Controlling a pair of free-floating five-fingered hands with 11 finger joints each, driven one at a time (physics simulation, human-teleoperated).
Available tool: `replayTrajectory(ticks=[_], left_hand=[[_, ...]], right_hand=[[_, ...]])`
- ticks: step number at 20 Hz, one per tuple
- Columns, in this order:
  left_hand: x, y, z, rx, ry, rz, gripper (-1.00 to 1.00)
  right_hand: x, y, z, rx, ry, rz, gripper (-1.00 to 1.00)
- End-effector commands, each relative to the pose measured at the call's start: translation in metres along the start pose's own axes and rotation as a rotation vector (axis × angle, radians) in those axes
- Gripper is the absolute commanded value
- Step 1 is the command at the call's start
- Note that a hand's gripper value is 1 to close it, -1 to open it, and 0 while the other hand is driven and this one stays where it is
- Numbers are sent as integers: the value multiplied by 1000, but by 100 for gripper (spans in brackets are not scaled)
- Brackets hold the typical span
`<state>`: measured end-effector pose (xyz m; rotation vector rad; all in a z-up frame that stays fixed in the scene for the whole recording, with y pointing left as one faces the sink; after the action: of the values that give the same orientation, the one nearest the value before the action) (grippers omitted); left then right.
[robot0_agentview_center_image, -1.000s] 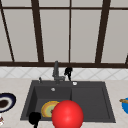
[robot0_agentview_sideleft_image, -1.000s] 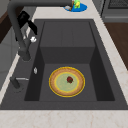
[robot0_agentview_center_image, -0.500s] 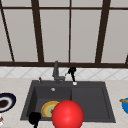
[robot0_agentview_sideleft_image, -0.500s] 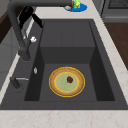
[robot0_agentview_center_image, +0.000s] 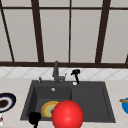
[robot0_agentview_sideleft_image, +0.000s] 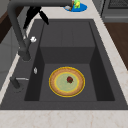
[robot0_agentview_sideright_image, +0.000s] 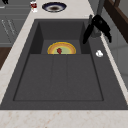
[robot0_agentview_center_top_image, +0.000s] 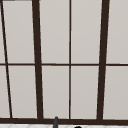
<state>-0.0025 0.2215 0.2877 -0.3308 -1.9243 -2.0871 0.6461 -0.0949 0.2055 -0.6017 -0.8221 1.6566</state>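
Note:
My right hand (robot0_agentview_center_image: 75, 74) hangs over the sink's back rim, just right of the faucet (robot0_agentview_center_image: 56, 72). Its fingers are straight and point down, holding nothing; it shows again in the right side view (robot0_agentview_sideright_image: 98, 25) and the left side view (robot0_agentview_sideleft_image: 33, 13). A small white knob (robot0_agentview_center_image: 74, 83) lies on the rim below it. My left hand (robot0_agentview_center_image: 34, 118) floats at the sink's front left corner. A large red ball (robot0_agentview_center_image: 67, 115) sits at the front edge beside it. A yellow plate (robot0_agentview_sideleft_image: 66, 81) with a small red thing (robot0_agentview_sideleft_image: 70, 79) on it lies in the left basin.
The dark grey sink (robot0_agentview_center_image: 90, 100) has a raised drainer half on the right. A dark blue plate (robot0_agentview_center_image: 6, 101) stands on the left counter, a blue plate (robot0_agentview_center_image: 124, 105) on the right counter. A window (robot0_agentview_center_top_image: 70, 62) rises behind the faucet.

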Motion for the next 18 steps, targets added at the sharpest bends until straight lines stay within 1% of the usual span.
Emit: replayTrajectory(ticks=[1, 7, 9, 12, 16, 17, 18], left_hand=[[0, 0, 0, 0, 0, 0, 0], [0, 0, 0, 0, 0, 0, 0], [0, 0, 0, 0, 0, 0, 0], [0, 0, 0, 0, 0, 0, 0], [0, 0, 0, 0, 0, 0, 0], [0, 0, 0, 0, 0, 0, 0], [0, 0, 0, 0, 0, 0, 0]], right_hand=[[0, 18, 22, -31, 13, -3, -100], [2, 48, 60, -31, 17, 7, -100], [5, 55, 64, -25, 12, 16, -100], [6, 62, 69, -20, 15, 17, -100], [7, 71, 77, -15, 24, 7, -100], [4, 71, 77, -24, 24, -2, -100], [7, 70, 75, -16, 17, -1, -100]])
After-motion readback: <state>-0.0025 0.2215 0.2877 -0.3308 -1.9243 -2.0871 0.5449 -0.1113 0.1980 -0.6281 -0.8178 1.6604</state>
